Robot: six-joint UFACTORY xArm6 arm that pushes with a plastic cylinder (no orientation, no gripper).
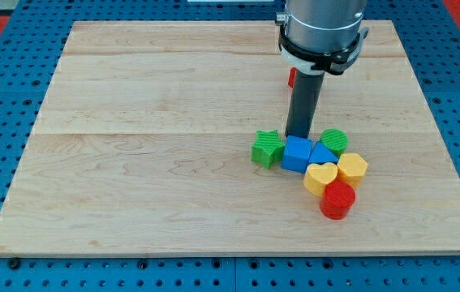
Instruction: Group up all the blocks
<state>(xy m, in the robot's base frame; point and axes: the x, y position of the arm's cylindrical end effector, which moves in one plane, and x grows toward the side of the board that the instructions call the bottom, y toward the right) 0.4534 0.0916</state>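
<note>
My tip (298,135), a bare rod grasping nothing, stood at twelve o'clock of the blue cube (296,154); the red block (292,77) behind needed a slow push toward six o'clock.

Wooden board (132,162) carried on blue pegboard (2,97). Clustered at view's lower right: green star (267,148), blue cube (296,154), blue block (322,154), green block (334,141), yellow heart (320,178), yellow hexagon (352,169), red cylinder (337,200). Red block (291,77) apart, toward view's top.

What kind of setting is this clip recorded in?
Probably a robotics lab bench: a pale wooden board lies on a blue perforated base, an arm's dark rod has my tip just behind the blue block, amid small coloured plastic blocks.
</note>
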